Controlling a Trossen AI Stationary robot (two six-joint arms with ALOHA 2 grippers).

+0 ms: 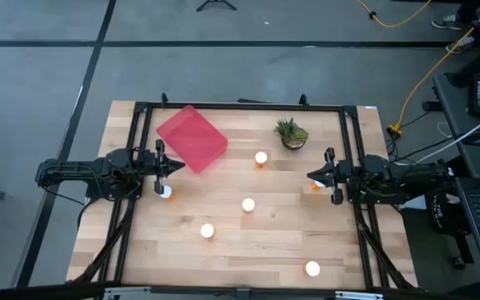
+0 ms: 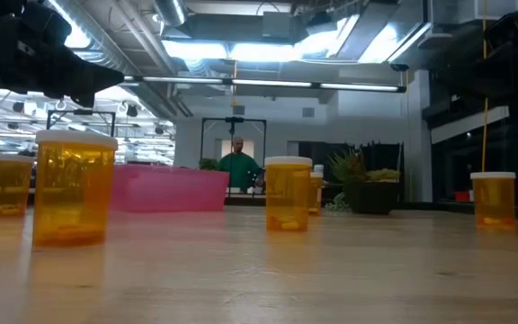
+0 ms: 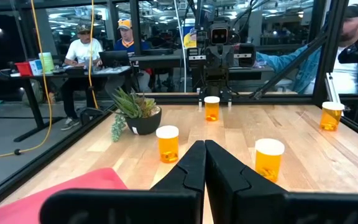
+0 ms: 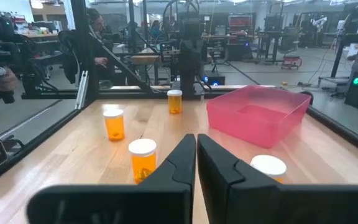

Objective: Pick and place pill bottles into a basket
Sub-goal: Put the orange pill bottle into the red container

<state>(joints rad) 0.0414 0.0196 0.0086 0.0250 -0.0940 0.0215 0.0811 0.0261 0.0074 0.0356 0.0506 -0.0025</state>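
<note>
Potted plant (image 1: 291, 133) on wooden table (image 1: 248, 250)

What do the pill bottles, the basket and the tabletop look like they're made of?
Pill bottles: translucent orange plastic, glossy, since light passes through the walls; caps opaque white, likely plastic. Basket: pink-red plastic, slightly translucent, thin smooth walls. Tabletop: light wood planks with visible grain and seams, satin sheen, probably sealed butcher block.

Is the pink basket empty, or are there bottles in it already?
Empty. From above, the basket shows only its bare pink floor, and the right wrist view shows nothing inside it. The bottles all stand out on the table.
</note>
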